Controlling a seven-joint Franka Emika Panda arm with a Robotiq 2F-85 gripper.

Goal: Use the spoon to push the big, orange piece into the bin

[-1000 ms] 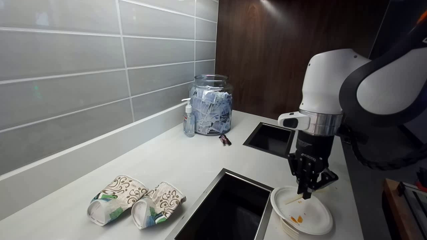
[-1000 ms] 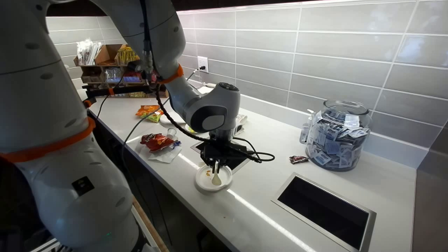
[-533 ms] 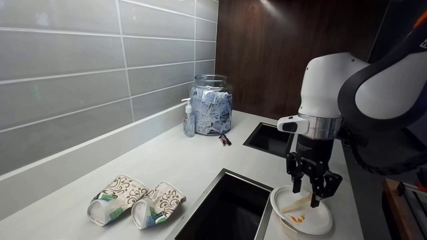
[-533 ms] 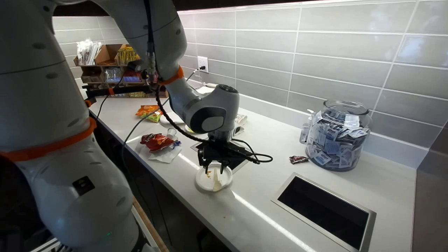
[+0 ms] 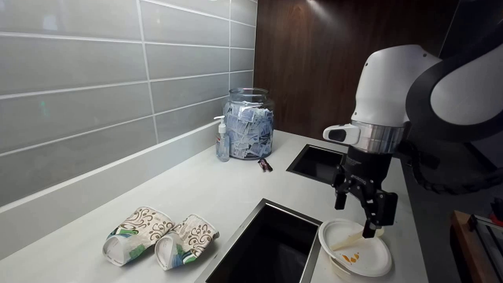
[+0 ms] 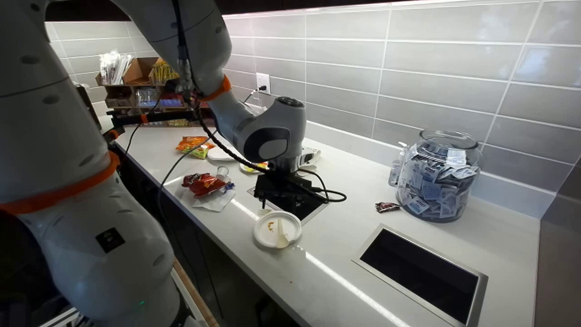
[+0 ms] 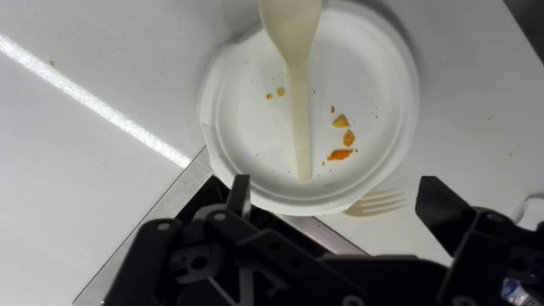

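Orange piece [image 7: 340,154], elongated and darker than its neighbours, lies on the white plate [image 7: 255,140], off to one side of the spoon [image 7: 300,106] and just beside two yellower bits [image 7: 348,138]. In an exterior view the orange scraps [image 6: 271,225] shrink to a small smudge, and the piece cannot be picked out of it. The spoon lies loose on the plate; the tip of its bowl runs out of the top of the wrist view, and in an exterior view a dark finger [image 5: 369,231] crosses in front of it, hiding a stretch. Its bowl seems to reach over the plate's rim, though touch or gap there does not show. The gripper [image 5: 355,217] stands wide, its two fingers spread well apart and clear of the spoon in the wrist view. Just beside the plate is the bin [image 5: 271,243], cut off by the view's lower edge; in an exterior view the gripper covers much of the bin [image 6: 303,211], and in the wrist view only slivers of black show, the plate hiding a corner of its metal frame. A fork [image 7: 376,203] shows its tines alone, the rest hidden by the plate.
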